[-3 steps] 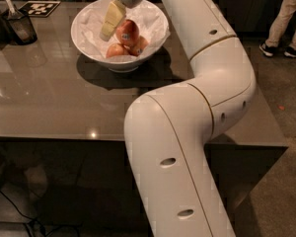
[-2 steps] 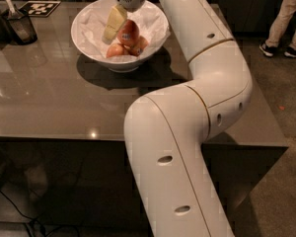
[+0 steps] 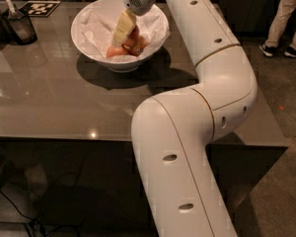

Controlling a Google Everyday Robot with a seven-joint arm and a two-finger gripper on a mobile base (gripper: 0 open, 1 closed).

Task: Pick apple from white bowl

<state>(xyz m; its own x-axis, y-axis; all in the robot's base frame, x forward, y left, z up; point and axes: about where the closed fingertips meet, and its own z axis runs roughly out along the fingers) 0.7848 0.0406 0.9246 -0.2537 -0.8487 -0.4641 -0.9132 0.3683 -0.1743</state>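
Note:
The white bowl (image 3: 89, 36) stands on the grey table at the far middle, lined with crumpled white paper. Reddish-orange apples lie together in its right half. The apple (image 3: 135, 41) nearest the gripper is red-orange; I see no sticker on it from here. A paler apple (image 3: 116, 51) lies in front of it. My gripper (image 3: 123, 28) hangs from the white arm, reaches down inside the bowl and sits right against the left side of the apple.
A dark container (image 3: 20, 27) with a utensil stands at the table's far left, beside a black-and-white marker tag (image 3: 39, 7). A person's legs (image 3: 286, 14) stand on the floor at the far right. My arm's large elbow (image 3: 187, 132) overhangs the table's front edge.
My gripper has moved a little down and to the right, deeper into the bowl and closer against the apples. The bowl and the apples have not moved.

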